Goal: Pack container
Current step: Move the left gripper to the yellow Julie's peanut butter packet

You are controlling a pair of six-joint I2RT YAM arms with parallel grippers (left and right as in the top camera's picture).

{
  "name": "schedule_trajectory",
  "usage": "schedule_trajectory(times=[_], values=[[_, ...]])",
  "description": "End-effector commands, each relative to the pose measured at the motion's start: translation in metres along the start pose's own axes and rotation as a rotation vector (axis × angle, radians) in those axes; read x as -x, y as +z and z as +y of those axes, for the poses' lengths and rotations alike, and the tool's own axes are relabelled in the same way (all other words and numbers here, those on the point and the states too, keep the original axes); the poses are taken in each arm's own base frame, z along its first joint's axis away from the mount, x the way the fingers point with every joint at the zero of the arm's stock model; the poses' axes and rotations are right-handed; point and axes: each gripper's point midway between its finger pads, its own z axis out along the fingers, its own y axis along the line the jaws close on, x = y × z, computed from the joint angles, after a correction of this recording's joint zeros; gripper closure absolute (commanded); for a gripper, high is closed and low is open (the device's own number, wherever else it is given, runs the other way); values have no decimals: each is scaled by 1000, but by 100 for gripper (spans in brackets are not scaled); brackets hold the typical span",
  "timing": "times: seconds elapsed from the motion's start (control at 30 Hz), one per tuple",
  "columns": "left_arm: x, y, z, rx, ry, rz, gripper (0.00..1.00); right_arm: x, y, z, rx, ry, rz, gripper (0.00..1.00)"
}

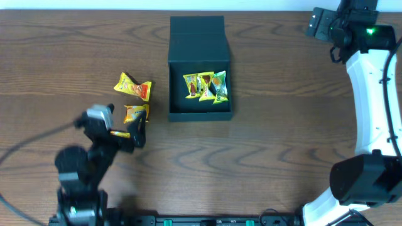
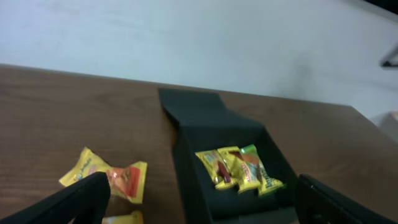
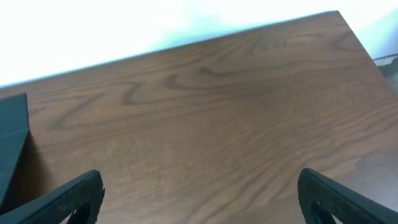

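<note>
While the dark teal container [image 1: 200, 103] sits near the middle of the wooden tabletop [image 1: 282, 125], its hinged flap lid [image 1: 197, 30] is thrown back flat on the far side, leaving the inside open to the overhead view. Three snack packets [image 1: 205, 86] lie side by side inside it, two yellow ones and a green one at the right end, bunched toward the right half of the box floor (the left part of the floor shows bare and dark). Three more packets lie loose on the tabletop to the left of the container: a yellow-and-orange packet [image 1: 133, 88] farther back, a smaller yellow packet [image 1: 135, 113] nearer the front, the two close together but not clearly touching, and a third partly hidden by the left gripper. The left gripper [image 2: 203, 180] hangs well above the tabletop just in front of that nearer packet, its jaws spread wide and holding nothing; in the left wrist view the two dark fingers [image 2: 68, 202] frame both the loose packets and the open container beyond. The right gripper [image 3: 199, 177] is well apart from all of this, up at the far right corner of the tabletop, its jaws likewise wide and empty, with only bare wood grain between them and a sliver of the teal flap at the left edge of its wrist view.
</note>
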Motion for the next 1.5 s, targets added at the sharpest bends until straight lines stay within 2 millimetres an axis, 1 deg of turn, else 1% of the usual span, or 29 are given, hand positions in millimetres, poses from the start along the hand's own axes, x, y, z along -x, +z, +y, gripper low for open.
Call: schedule_trajectory(times=[0.0, 0.07, 0.17, 0.2, 0.27, 0.3, 0.37, 0.43, 0.5, 0.53, 0.57, 0.6, 0.63, 0.7, 0.77, 0.87, 0.93, 1.0, 1.07, 1.1, 1.13, 1.2, 1.27, 1.33, 1.47], values=[[22, 25, 15, 74, -119, 69, 4, -5, 4, -1, -4, -14, 20, 1], [33, 47, 19, 75, -140, 119, 5, -7, 4, -2, -6, -15, 28, 1], [67, 94, 26, 49, -145, 128, 5, -10, 4, -2, -8, -19, 41, 1], [68, 103, 23, 18, -176, 150, 5, -11, 4, -2, -8, -19, 43, 1], [55, 117, 5, -114, -289, 249, 5, -12, 4, -3, -9, -20, 47, 1], [46, 122, 0, -163, -310, 285, 5, -12, 4, -3, -9, -20, 47, 1], [48, 135, 4, -171, -347, 266, 5, -13, 4, -3, -9, -21, 51, 1], [46, 147, 7, -171, -514, 272, 5, -16, 4, -3, -12, -24, 65, 1], [42, 155, 14, -148, -542, 267, 5, -18, 4, -4, -13, -26, 73, 1], [37, 159, 23, -104, -552, 265, 5, -18, 4, -4, -13, -26, 73, 1], [28, 164, 37, -20, -609, 268, 5, -18, 4, -4, -13, -26, 72, 1], [15, 166, 59, 121, -739, 265, 5, -18, 4, -4, -13, -25, 72, 1], [6, 165, 69, 199, -791, 266, 4, -18, 4, -4, -13, -26, 72, 1], [-8, 160, 81, 311, -845, 279, 4, -18, 4, -4, -13, -25, 72, 1], [-19, 152, 90, 418, -860, 302, 4, -18, 4, -4, -13, -25, 71, 1], [-29, 144, 97, 525, -872, 336, 4, -17, 4, -3, -12, -24, 68, 1], [-36, 140, 105, 604, -917, 343, 4, -17, 4, -3, -12, -24, 68, 1], [-45, 141, 110, 636, -949, 356, 4, -17, 4, -3, -12, -24, 68, 1], [-57, 143, 114, 673, -981, 387, 0, -17, 4, -3, -12, -25, 69, 1], [-62, 144, 117, 698, -986, 411, 0, -17, 4, -4, -12, -25, 69, 1], [-69, 149, 120, 729, -987, 455, 4, -18, 4, -4, -13, -25, 72, 1], [-72, 154, 123, 776, -980, 526, 3, -19, 4, -4, -14, -27, 77, 1], [-72, 155, 126, 822, -977, 566, 2, -21, 4, -4, -15, -28, 83, 1], [-72, 158, 128, 854, -979, 608, 4, -23, 3, -5, -16, -30, 91, 1], [-76, 160, 128, 908, -1049, 630, 4, -27, 3, -5, -19, -34, 108, 1]])
